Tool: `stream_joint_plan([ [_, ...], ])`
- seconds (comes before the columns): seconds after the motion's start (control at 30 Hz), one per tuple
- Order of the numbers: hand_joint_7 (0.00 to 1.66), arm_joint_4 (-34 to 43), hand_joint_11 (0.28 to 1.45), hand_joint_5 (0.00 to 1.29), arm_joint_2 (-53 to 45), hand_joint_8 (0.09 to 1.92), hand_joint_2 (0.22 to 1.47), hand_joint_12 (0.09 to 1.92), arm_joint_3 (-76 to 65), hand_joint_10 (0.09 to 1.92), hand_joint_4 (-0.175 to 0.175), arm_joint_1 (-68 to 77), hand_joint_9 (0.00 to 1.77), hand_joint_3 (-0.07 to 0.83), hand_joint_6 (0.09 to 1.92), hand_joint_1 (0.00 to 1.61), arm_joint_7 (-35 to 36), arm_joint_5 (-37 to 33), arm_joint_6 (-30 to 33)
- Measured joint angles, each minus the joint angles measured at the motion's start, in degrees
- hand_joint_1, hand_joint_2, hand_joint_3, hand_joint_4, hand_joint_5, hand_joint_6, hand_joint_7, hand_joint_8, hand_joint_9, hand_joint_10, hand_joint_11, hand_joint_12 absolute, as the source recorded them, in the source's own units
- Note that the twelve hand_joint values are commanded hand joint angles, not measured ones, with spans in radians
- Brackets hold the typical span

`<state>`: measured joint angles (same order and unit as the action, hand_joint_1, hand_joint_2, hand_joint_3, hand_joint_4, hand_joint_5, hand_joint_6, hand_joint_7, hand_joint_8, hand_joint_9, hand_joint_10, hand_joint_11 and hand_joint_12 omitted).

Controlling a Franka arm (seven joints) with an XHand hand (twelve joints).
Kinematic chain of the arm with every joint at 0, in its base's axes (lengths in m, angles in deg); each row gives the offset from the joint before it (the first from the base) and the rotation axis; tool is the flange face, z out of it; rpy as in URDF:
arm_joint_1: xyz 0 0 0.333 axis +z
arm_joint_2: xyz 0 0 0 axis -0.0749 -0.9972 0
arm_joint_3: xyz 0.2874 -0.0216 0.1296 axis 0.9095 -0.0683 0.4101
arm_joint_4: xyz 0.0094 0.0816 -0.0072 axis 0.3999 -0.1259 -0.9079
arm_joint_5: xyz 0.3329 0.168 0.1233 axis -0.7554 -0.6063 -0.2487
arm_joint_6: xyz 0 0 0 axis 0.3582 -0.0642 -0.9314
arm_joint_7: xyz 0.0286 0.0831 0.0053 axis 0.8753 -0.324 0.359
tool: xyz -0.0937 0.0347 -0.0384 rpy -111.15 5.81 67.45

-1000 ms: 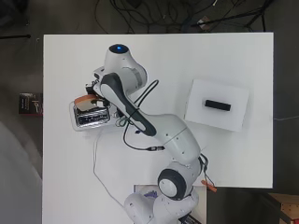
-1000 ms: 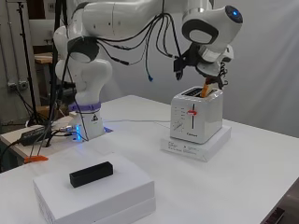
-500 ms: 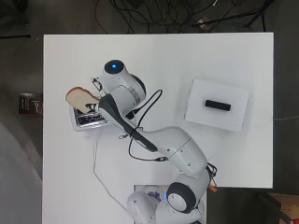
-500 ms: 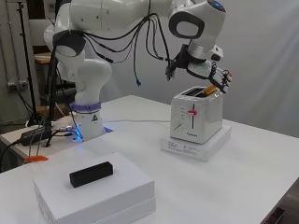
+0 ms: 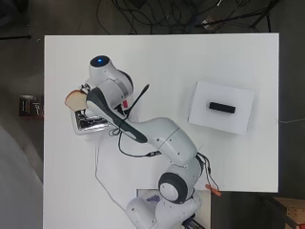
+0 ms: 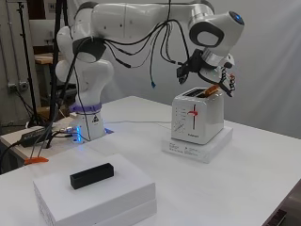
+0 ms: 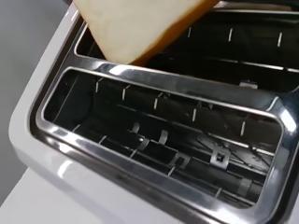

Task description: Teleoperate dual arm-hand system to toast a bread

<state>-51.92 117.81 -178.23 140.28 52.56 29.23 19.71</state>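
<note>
A white two-slot toaster (image 6: 196,114) stands on a flat white base (image 6: 200,147) at the table's left side in the overhead view (image 5: 89,124). The hand (image 6: 227,81) hovers just over the toaster's top, shut on a slice of bread (image 6: 211,89) that tilts down toward the slots. From overhead the bread (image 5: 75,99) pokes out past the toaster's far left corner, and the arm hides the hand. In the wrist view the bread slice (image 7: 140,23) hangs over the rim between both empty slots; the nearer slot (image 7: 163,135) shows bare wire guides.
A white box (image 5: 221,109) with a black block (image 5: 221,107) on it lies at the left, near the front in the side view (image 6: 91,175). Cables trail from the arm beside the toaster. An orange tag (image 5: 213,190) sits by the arm's base.
The wrist has swung round above the toaster, and the bread has tipped from a more upright hold to a tilted one close over the slots.
</note>
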Motion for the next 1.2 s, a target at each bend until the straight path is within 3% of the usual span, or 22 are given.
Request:
stream_joint_plan([
  [0.17,0.41,-1.09,0.44,0.37,-0.05,0.09,0.88,0.09,0.70,0.09,0.028,-0.69,0.52,-0.003,0.09,0.08,0.73,-0.18,-4.04],
  [0.3,0.42,-5.26,0.46,0.34,-0.09,0.09,0.91,0.09,3.89,0.09,-0.029,-6.77,0.56,0.006,0.09,0.08,1.30,0.88,-3.58],
  [0.43,0.44,-7.05,0.48,0.35,0.03,0.09,0.92,0.09,5.57,0.09,-0.055,-9.36,0.59,0.008,0.09,0.12,2.10,1.06,-3.42],
  [0.63,0.53,-9.02,0.49,0.50,-0.27,0.09,0.96,0.09,9.15,0.09,-0.018,-14.12,0.66,0.010,0.09,0.17,4.29,1.50,-4.28],
  [0.93,0.59,-17.34,0.50,0.49,-1.41,0.09,1.07,0.09,17.95,0.09,0.017,-26.63,0.69,0.015,0.09,0.16,9.13,4.41,-5.83],
  [1.03,0.54,-17.69,0.51,0.35,-1.00,0.09,1.07,0.09,16.90,0.09,-0.020,-24.53,0.69,0.006,0.09,0.13,8.88,4.91,-2.17],
  [1.2,0.49,-20.43,0.49,0.27,-0.52,0.09,1.15,0.09,17.38,0.09,-0.091,-23.93,0.63,0.014,0.09,0.16,4.93,4.87,5.01],
])
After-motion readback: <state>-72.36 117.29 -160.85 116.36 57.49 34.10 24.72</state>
